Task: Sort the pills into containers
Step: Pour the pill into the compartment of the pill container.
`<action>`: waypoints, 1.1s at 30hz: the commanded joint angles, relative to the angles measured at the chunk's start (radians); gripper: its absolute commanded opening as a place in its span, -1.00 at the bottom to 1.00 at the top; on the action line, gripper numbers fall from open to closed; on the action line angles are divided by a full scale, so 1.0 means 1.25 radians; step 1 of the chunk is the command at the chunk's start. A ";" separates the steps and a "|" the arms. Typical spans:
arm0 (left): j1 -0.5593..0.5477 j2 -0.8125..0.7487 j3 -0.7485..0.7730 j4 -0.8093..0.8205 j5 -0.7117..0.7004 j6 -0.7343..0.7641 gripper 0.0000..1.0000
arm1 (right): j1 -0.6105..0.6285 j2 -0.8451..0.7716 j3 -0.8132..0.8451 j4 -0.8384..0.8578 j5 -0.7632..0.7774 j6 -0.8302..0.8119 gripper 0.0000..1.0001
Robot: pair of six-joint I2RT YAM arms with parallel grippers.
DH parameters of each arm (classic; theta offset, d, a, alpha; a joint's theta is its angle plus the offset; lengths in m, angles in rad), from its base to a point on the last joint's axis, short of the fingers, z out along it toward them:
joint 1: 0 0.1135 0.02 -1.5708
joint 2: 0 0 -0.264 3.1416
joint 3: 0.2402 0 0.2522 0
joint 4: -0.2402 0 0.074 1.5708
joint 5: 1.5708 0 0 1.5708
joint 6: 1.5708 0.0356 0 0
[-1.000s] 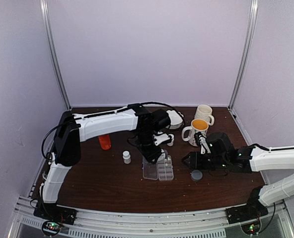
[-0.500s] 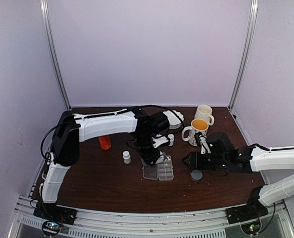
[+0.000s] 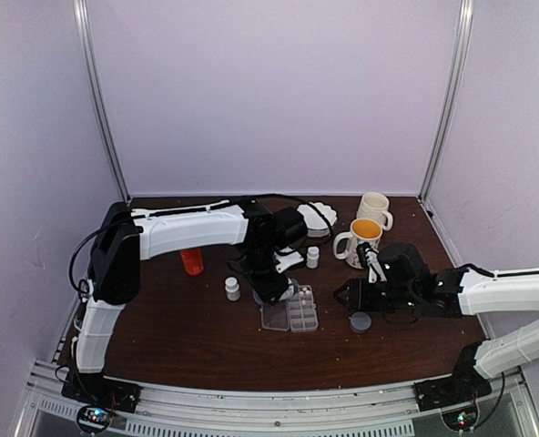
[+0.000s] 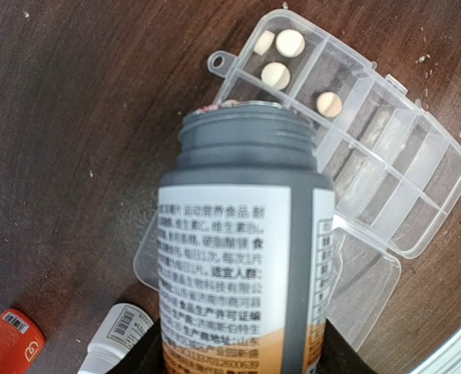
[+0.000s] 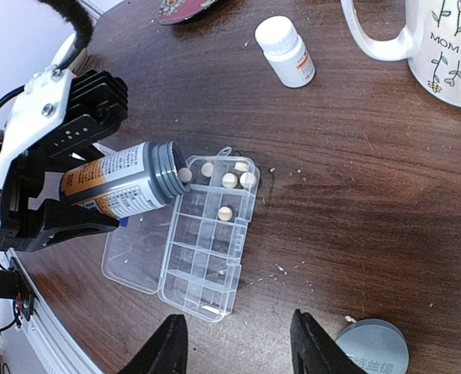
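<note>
The containers are the cells of a clear pill box (image 3: 297, 311) lying open on the brown table, its lid folded out flat. Several round whitish pills (image 4: 276, 75) lie in the cells at its far end (image 5: 229, 180). My left gripper (image 4: 238, 360) is shut on a grey bottle (image 4: 238, 257) with a white and orange label. The bottle is tipped on its side with its open mouth over the end cells, and one pill (image 5: 184, 175) sits at its mouth. My right gripper (image 5: 238, 335) is open and empty, to the right of the box (image 5: 207, 257).
A grey cap (image 5: 372, 347) lies by my right gripper. Two mugs (image 3: 365, 238) (image 3: 375, 208) stand at the back right. Small white bottles (image 3: 232, 289) (image 3: 312, 257) and an orange bottle (image 3: 192, 261) stand near the left arm. Crumbs lie right of the box.
My left arm has carried the grey bottle a little left and nearer, down over the end of the pill box. The right arm has not moved.
</note>
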 commanded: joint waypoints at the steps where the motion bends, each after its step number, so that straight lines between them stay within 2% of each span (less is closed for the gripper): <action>1: 0.004 -0.050 -0.020 0.027 0.011 -0.009 -1.00 | 0.004 -0.003 0.010 0.008 0.012 -0.006 -0.07; 4: 0.004 -0.048 0.009 -0.017 0.022 -0.013 -1.00 | 0.003 0.003 0.015 0.008 0.008 -0.006 -0.08; 8: 0.007 -0.057 -0.033 0.033 0.017 -0.004 -1.00 | 0.003 0.010 0.016 0.015 0.008 -0.006 -0.07; 11: 0.005 -0.033 0.016 -0.027 0.018 -0.017 -1.00 | 0.003 0.015 0.023 0.011 0.001 -0.007 -0.08; 15: 0.007 -0.072 -0.053 0.060 0.029 -0.016 -1.00 | 0.003 0.013 0.023 0.009 0.007 -0.010 -0.07; 18: 0.006 -0.035 0.016 -0.031 0.024 -0.020 -1.00 | 0.003 0.016 0.028 0.004 0.002 -0.010 -0.08; 22: 0.005 -0.058 -0.037 0.035 0.031 -0.007 -1.00 | 0.003 0.016 0.022 0.011 0.007 -0.008 -0.07; 25: 0.007 -0.012 0.023 -0.036 0.013 -0.018 -1.00 | 0.004 0.018 0.024 0.014 -0.002 -0.005 -0.08; 28: 0.007 -0.049 -0.042 0.057 0.049 -0.013 -1.00 | 0.004 0.011 0.016 0.015 0.005 -0.004 -0.08; 33: 0.007 -0.026 0.013 -0.015 0.044 -0.022 -1.00 | 0.003 0.010 0.021 0.004 0.005 -0.007 -0.07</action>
